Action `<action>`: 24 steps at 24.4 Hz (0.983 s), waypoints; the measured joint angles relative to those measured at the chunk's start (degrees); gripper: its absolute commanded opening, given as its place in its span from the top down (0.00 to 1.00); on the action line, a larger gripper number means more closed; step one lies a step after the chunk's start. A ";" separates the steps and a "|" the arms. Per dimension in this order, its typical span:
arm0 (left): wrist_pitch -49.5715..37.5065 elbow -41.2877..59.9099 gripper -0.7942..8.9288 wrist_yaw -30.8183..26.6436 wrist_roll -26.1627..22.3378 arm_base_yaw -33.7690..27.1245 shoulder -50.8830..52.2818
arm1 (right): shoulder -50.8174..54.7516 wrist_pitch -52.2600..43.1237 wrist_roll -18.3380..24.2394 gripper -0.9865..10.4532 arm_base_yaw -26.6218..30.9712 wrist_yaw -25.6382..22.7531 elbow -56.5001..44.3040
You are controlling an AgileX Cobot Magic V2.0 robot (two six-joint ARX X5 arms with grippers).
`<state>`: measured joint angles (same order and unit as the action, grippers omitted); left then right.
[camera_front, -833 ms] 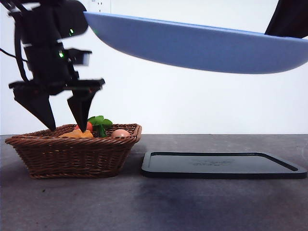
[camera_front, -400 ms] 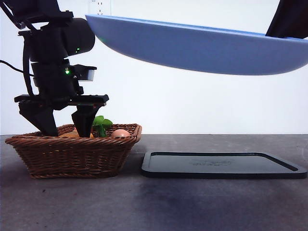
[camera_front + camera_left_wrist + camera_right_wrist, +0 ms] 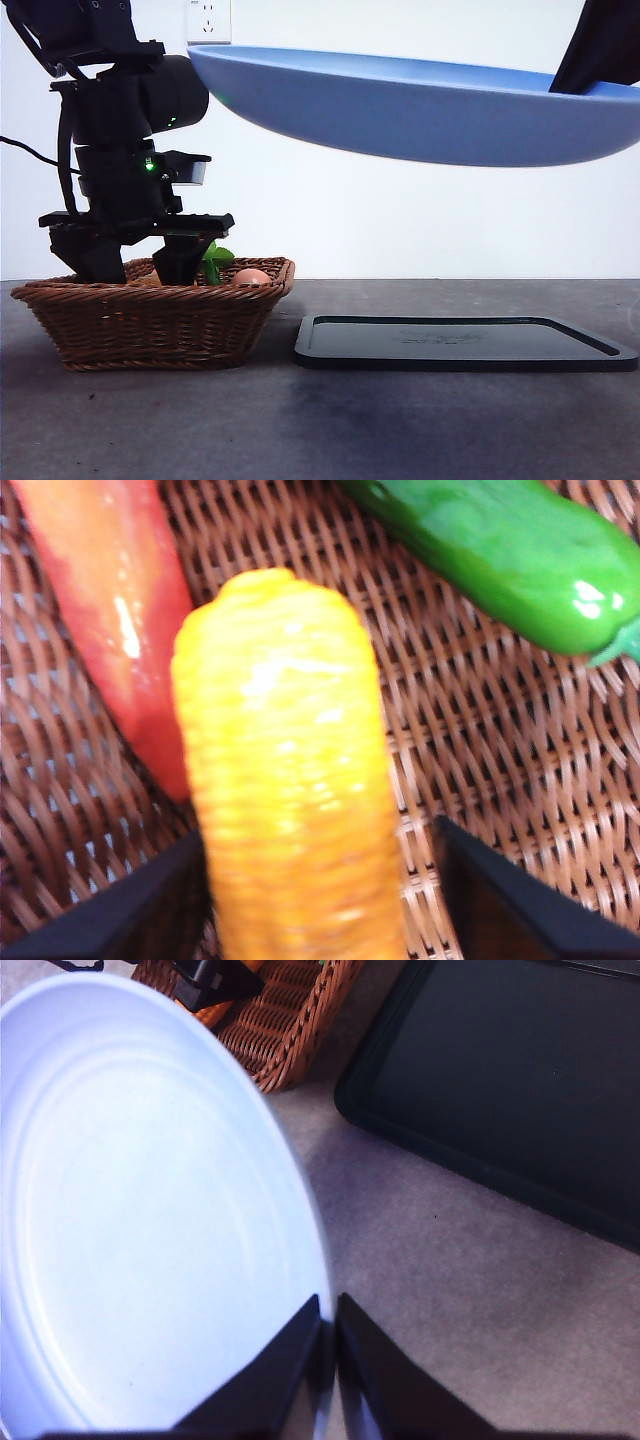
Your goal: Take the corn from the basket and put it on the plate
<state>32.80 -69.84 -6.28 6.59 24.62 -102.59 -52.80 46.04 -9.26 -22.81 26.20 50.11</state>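
Note:
The orange-yellow bumpy corn [image 3: 290,780] lies on the floor of the brown wicker basket [image 3: 150,320]. My left gripper [image 3: 138,270] is down inside the basket. Its jaws stand open on either side of the cob, with a narrow gap showing at one side in the left wrist view. The light-blue plate [image 3: 420,110] hangs high above the table, tilted. My right gripper [image 3: 328,1310] is shut on the rim of the plate [image 3: 150,1210], whose inside is bare.
In the basket, a red-orange carrot [image 3: 110,610] lies beside the corn and a glossy green vegetable [image 3: 510,560] lies farther off. A tan egg [image 3: 250,277] and green leaves [image 3: 212,258] show above the rim. A flat black tray [image 3: 460,345] lies right of the basket.
My left gripper has come down from above the basket rim into the basket, so that its jaws flank the corn. The held plate has shifted slightly to the right.

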 measured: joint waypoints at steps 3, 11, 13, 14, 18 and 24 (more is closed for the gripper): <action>0.13 0.00 0.68 0.00 0.09 0.04 0.00 | 0.00 0.00 0.00 0.91 0.00 -0.02 0.00; 1.95 -0.39 0.74 0.00 0.24 0.07 0.00 | 0.00 0.00 0.00 0.91 -0.02 -0.61 0.00; 2.71 -0.74 0.74 0.00 0.24 0.15 0.02 | 0.00 0.00 0.00 0.91 0.00 -1.49 0.00; 2.95 -0.87 0.74 0.00 0.24 0.15 0.15 | 0.00 0.00 0.00 0.91 0.00 -2.05 0.00; 3.48 -1.42 0.74 0.00 0.52 0.15 2.69 | -0.02 0.04 -0.02 0.91 0.00 -6.78 0.00; 3.78 -2.89 0.74 0.22 1.77 0.37 10.47 | -2.73 -0.02 -0.09 0.91 0.59 -11.06 0.00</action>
<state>36.58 -72.73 -6.07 8.36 24.99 -92.12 -55.53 46.02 -9.34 -22.22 15.14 50.11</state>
